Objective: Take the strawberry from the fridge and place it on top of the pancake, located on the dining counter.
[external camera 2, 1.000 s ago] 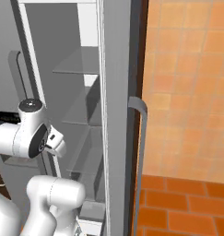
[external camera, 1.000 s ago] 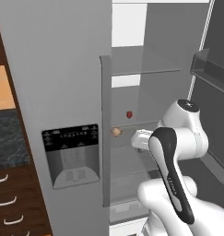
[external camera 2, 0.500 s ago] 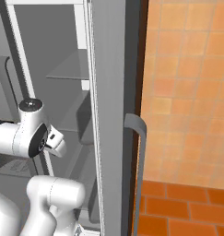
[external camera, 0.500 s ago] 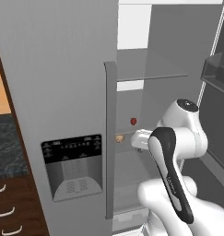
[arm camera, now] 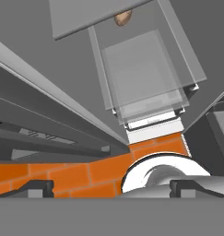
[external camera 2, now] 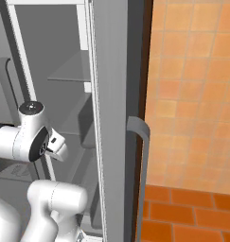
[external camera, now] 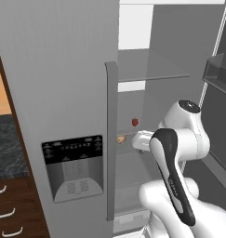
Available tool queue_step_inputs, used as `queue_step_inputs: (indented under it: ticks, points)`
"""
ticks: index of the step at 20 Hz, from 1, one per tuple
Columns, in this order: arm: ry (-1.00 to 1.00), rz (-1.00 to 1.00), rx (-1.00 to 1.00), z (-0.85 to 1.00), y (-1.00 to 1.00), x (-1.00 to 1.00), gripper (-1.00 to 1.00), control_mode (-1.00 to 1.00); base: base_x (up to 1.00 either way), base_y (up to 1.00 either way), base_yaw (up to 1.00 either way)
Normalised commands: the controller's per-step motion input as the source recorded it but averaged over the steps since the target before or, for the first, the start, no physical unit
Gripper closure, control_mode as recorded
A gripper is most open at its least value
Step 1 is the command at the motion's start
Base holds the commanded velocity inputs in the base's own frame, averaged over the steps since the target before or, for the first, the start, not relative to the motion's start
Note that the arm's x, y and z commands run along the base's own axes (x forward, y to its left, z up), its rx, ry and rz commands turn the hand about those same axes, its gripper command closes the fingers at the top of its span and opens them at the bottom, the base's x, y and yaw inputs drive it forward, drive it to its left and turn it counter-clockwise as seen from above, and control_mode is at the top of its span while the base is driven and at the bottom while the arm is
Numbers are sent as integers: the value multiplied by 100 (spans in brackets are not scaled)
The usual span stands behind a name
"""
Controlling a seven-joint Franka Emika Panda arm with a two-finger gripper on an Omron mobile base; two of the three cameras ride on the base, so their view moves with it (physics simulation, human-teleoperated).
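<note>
Standing open on its right side, the fridge [external camera: 63, 93] is the largest thing here: its left door, plain grey, carries a black dispenser panel [external camera: 73, 149] and a long vertical handle [external camera: 111, 139], both to the left of the claw as the left base view has it. The right door [external camera 2: 114, 118] swings out to the claw's right, and in the right base view its edge and its own curved handle [external camera 2: 141, 142] stand between the arm and the orange tiled wall [external camera 2: 192, 85]. Within the open compartment, grey shelves [external camera: 151, 76] run above the claw's level, and a door bin [external camera: 219, 72] hangs above it and to its right.

The arm's white wrist sits in front of the compartment, with the claw [arm camera: 111, 186] pointing steeply down; the hand view looks past a clear drawer [arm camera: 141, 69] at the fridge's foot and onto orange floor tiles [arm camera: 62, 173]. Its two dark finger tips [arm camera: 37, 186] stand far apart at the edges of that view, wide open with nothing between them.

The strawberry [external camera: 135, 122], tiny and red, rests on a shelf deeper in the fridge, just above the wrist and a little left of it, well clear of the claw. A small tan-orange lump [external camera: 120, 139] lies lower, left of the wrist, near the door's handle; the hand view catches it at its top edge.
</note>
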Motion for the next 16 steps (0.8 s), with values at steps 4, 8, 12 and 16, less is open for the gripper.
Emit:
queue_step_inputs:
  ticks: [4,8,12,16]
  points:
    - [1,0,0,14,-38,5,-100,-100,0,0,0]
    - [0,-3,-1,15,-27,41,-100,-100,0,0,0]
    - [0,0,-12,-1,-6,84,-100,-100,0,0,0]
    - [0,0,-26,-10,-19,98,-100,-100,0,0,0]
